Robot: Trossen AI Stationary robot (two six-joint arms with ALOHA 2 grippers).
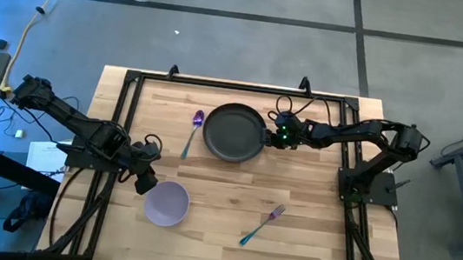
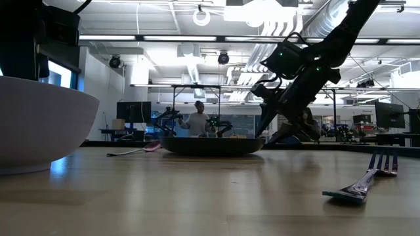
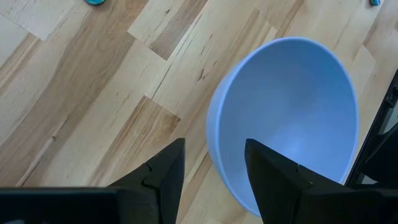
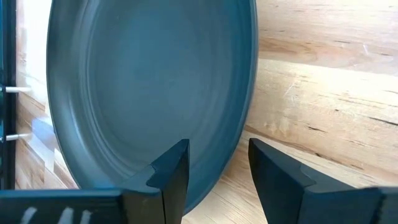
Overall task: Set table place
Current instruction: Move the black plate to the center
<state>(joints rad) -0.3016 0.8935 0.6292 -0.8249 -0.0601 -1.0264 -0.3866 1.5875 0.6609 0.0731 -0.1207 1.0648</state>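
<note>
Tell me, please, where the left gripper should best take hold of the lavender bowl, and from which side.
Probably at the rim. The lavender bowl stands upright and empty on the table, so its thin wall gives a free edge. The left gripper, open, is already at the rim nearest the left arm. From above, one finger could go inside the wall and the other outside.

The plate is being flanked at 3 o'clock by the right gripper, at 9 by the spoon
</note>
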